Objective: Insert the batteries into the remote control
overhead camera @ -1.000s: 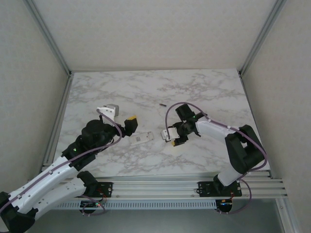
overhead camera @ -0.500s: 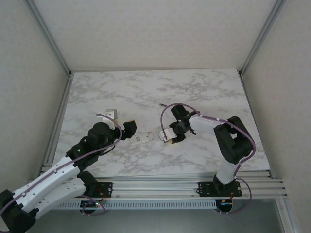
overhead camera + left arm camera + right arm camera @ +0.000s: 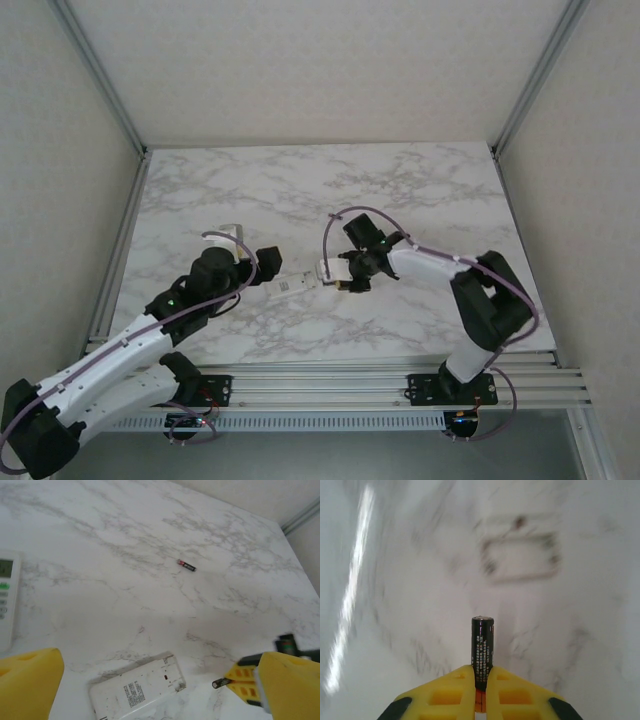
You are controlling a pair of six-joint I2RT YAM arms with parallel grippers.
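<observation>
A: How is the table [image 3: 420,190] finished?
B: A smooth marble pattern is shown, with a soft sheen where light is caught.
A: And the remote [image 3: 137,690]?
B: White matt plastic is seen. The battery [image 3: 482,645] is wrapped in glossy dark film, and the yellow pads [image 3: 447,692] are moulded in dull plastic.

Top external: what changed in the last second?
The right gripper slid left, up to the end of the remote, and its fingers closed on a battery, which sticks out past the tips. The left gripper shifted only slightly, its fingers open. The remote and the loose battery farther back look unmoved.
</observation>
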